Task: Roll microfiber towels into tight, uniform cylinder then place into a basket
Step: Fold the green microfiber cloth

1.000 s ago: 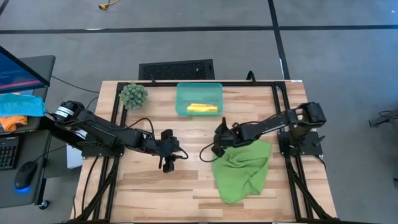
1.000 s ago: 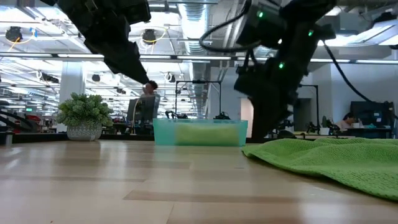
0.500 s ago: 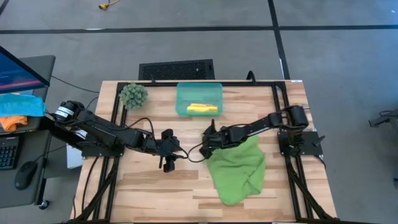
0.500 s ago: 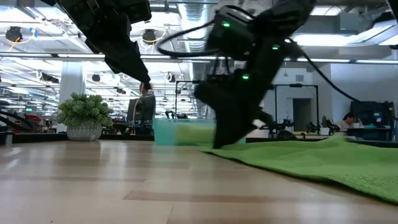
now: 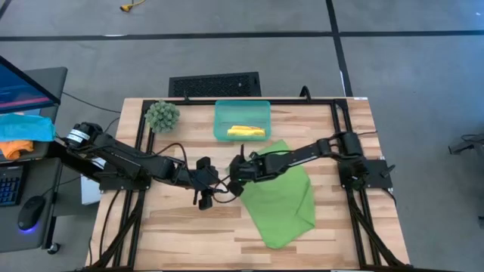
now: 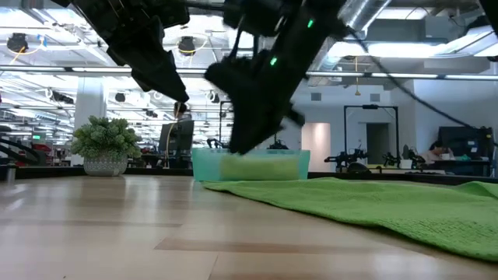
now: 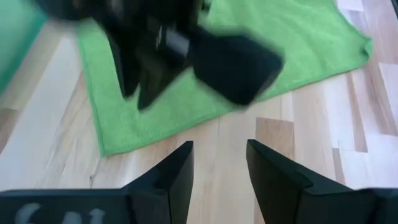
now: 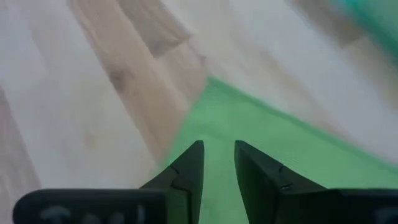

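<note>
The green towel [image 5: 281, 196] lay spread on the table [image 5: 181, 227], right of centre, one corner reaching up beside the basket [image 5: 241, 120]. The yellow towel [image 5: 246, 131] sat rolled inside the basket at the table's far edge. The right gripper [image 5: 236, 169] hung over the green towel's left edge, fingers a narrow gap apart and holding nothing. The left gripper [image 5: 204, 183] hovered just beside it over bare wood, fingers parted and empty. A plant [image 5: 162, 115] stood left of the basket.
</note>
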{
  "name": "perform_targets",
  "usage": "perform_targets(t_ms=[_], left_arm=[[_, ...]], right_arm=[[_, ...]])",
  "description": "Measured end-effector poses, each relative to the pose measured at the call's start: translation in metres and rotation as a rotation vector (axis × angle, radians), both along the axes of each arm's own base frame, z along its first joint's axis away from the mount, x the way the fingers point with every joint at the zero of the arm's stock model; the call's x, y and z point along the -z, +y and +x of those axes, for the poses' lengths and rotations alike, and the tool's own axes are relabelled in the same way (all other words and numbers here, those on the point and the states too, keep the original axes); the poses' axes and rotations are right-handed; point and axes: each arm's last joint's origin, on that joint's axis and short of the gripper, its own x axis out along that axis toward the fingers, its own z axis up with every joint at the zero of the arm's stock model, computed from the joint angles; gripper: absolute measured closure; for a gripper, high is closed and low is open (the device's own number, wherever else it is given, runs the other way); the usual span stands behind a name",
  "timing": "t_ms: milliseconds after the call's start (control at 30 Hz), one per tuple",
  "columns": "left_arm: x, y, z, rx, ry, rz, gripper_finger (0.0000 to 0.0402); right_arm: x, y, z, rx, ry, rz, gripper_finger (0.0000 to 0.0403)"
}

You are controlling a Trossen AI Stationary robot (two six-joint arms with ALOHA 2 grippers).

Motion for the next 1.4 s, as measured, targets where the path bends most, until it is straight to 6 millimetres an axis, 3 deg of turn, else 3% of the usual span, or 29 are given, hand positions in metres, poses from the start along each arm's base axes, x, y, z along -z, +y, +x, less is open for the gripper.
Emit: perform_targets(t_ms=[133, 300, 500, 767, 967, 1167, 1400], left_arm=[[-0.001, 0.0, 0.002, 0.012, -0.02, 0.007, 0.0262], [-0.006, -0.001, 0.007, 0.052, -0.101, 0.063, 0.0262], [0.003, -0.005, 0.016, 0.135, -0.177, 0.109, 0.0262], [0.032, -0.004, 0.044, 0.153, -0.228, 0.109, 0.0262], [0.056, 0.001, 0.066, 0.192, -0.281, 0.041, 0.0262], [0.073, 0.012, 0.07, 0.148, -0.184, 0.001, 0.0262], [0.079, 0.016, 0.07, 0.12, -0.142, -0.026, 0.0262]], right_arm=[[-0.021, 0.011, -0.021, 0.004, 0.084, -0.098, 0.029], [-0.041, 0.04, -0.056, -0.107, 0.232, -0.212, 0.029], [-0.034, 0.072, -0.088, -0.182, 0.333, -0.236, 0.029], [-0.021, 0.092, -0.136, -0.11, 0.571, -0.306, 0.029], [-0.022, 0.112, -0.153, -0.071, 0.581, -0.306, 0.029], [-0.022, 0.133, -0.169, -0.089, 0.605, -0.238, 0.029], [-0.029, 0.143, -0.2, -0.008, 0.695, -0.357, 0.029]])
